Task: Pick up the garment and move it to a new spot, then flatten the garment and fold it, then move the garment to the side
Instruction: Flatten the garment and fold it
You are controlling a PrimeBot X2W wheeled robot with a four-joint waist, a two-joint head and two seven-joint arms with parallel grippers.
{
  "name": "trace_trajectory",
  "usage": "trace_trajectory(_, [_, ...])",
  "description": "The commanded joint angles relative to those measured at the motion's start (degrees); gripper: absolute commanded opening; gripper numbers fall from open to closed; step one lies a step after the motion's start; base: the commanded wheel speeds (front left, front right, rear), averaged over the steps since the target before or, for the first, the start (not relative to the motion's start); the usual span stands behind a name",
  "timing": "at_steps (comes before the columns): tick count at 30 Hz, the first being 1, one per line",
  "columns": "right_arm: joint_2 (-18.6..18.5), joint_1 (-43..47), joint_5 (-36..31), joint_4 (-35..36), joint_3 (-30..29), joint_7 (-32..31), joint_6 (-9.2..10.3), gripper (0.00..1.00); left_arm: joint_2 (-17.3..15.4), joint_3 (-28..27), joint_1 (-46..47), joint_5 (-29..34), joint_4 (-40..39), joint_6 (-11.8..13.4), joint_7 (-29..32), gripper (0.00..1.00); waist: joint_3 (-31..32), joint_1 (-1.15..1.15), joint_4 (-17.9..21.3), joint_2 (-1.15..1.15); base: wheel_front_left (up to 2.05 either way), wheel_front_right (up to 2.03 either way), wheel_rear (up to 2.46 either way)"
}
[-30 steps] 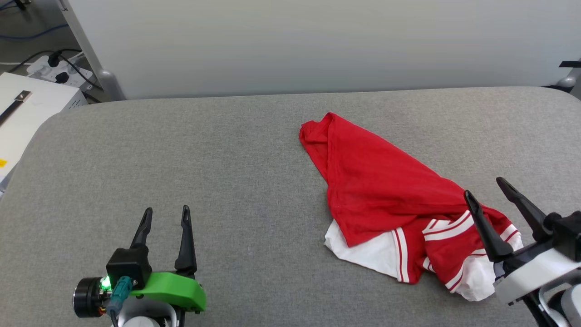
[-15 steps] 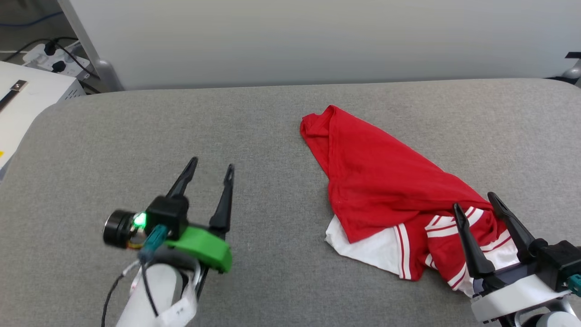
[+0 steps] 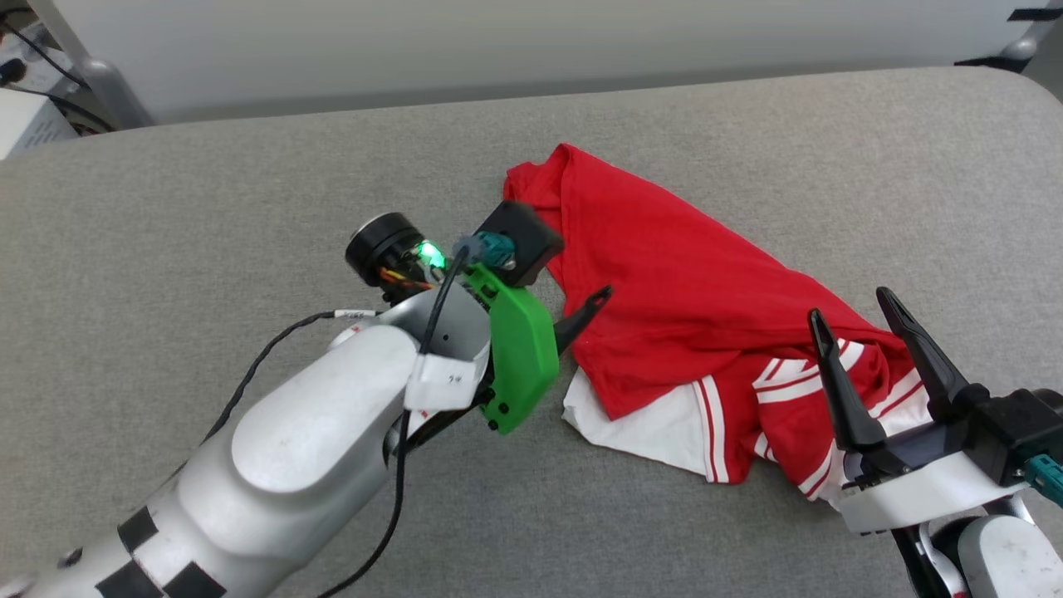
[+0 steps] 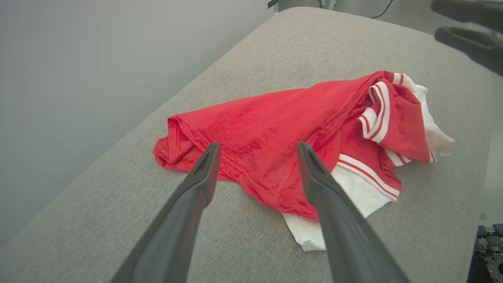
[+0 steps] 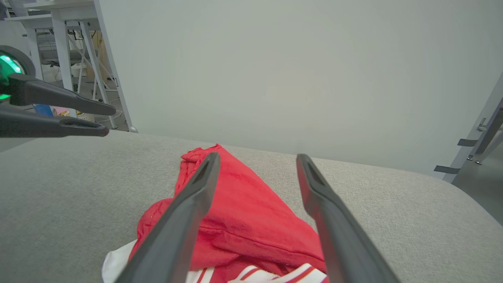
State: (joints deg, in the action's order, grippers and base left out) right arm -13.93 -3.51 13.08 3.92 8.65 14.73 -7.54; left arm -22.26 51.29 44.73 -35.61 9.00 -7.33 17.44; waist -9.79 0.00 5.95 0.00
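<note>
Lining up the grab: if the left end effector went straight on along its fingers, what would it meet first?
The garment: the open left end effector points into its red body, fingertips over the near edge. Depth is unclear, but red fabric looks first, before the grey surface beneath.

Garment (image 3: 664, 291) showing red body, white sleeves carrying red stripes at edges. Bench (image 3: 208, 208) showing plain grey weave. Left gripper (image 4: 258, 146) wearing green bracket (image 3: 519, 353), green light (image 3: 429, 251) glowing; fingers (image 4: 188, 204) showing dark grey. Right gripper (image 3: 849, 304) wearing white mount (image 3: 913, 498). Left forearm (image 3: 291, 440) showing silver-white, black bands. Wall (image 5: 275, 78) showing pale grey.
</note>
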Motion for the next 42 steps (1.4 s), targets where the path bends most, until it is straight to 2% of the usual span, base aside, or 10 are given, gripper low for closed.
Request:
trace_trajectory(1, [0.3, -1.6, -0.4, 0.2, 0.2, 0.3, 0.05, 1.0, -0.6, 1.9, 3.0, -2.4, -0.3, -0.1, 2.4, 1.0, -2.9, 0.0, 2.4, 0.0, 0.0, 0.0, 0.0])
trace_trajectory(7, [1.2, -4.2, -0.8, 0.0, 1.2, 0.3, 0.05, 1.0, -2.4, 13.3, 10.8, -10.9, -0.2, -0.1, 15.8, 1.0, -6.6, 0.0, 5.0, 0.0, 0.0, 0.0, 0.0])
trace_trajectory(11, [1.8, -5.4, -0.9, 0.0, 1.4, 0.3, 0.05, 1.0, -3.5, 19.3, 13.9, -13.4, -0.1, -0.1, 20.9, 1.0, -8.8, 0.0, 6.3, 0.0, 0.0, 0.0, 0.0])
trace_trajectory(19, [2.9, -8.2, -0.9, 0.4, 1.0, 0.3, 0.05, 1.0, -4.8, 22.0, 13.3, -12.5, 1.4, -0.1, 24.8, 1.0, -13.8, 0.0, 8.0, 0.0, 0.0, 0.0, 0.0])
trace_trajectory(27, [3.1, -9.7, -1.2, 0.3, 1.1, 0.3, 0.05, 1.0, -5.2, 22.0, 7.4, -7.7, 2.4, -0.2, 31.0, 1.0, -16.4, 0.0, 7.9, 0.0, 0.0, 0.0, 0.0])
trace_trajectory(28, [3.1, -9.8, -1.3, 0.3, 1.0, 0.3, 0.05, 1.0, -5.2, 22.0, 7.0, -7.5, 2.4, -0.2, 31.2, 0.09, -16.5, 0.0, 7.8, 0.0, 0.0, 0.0, 0.0])
trace_trajectory(29, [3.0, -9.8, -1.3, 0.1, 0.9, 0.3, 0.05, 1.0, -5.0, 22.1, 6.7, -7.3, 2.4, -0.2, 31.1, 0.0, -16.4, 0.0, 7.5, 0.0, 0.0, 0.0, 0.0])
trace_trajectory(34, [2.1, -8.7, -1.6, -0.8, 0.3, 0.3, 0.05, 1.0, -4.1, 22.1, 6.6, -7.2, 2.8, -0.2, 28.3, 0.0, -13.1, 0.0, 5.2, 0.0, 0.0, 0.0, 0.0])
trace_trajectory(39, [1.1, -6.3, -1.8, -1.3, -0.5, 0.3, 0.05, 1.0, -4.1, 21.0, 8.0, -10.2, 4.2, -0.2, 17.3, 0.0, -7.7, 0.0, 2.5, 0.0, 0.0, 0.0, 0.0])
trace_trajectory(42, [0.5, -4.6, -1.7, -1.5, -1.1, 0.3, 0.05, 1.0, -6.3, 18.2, 7.9, -11.6, 5.1, -0.1, 11.8, 0.0, -4.8, 0.0, 1.1, 0.0, 0.0, 0.0, 0.0])
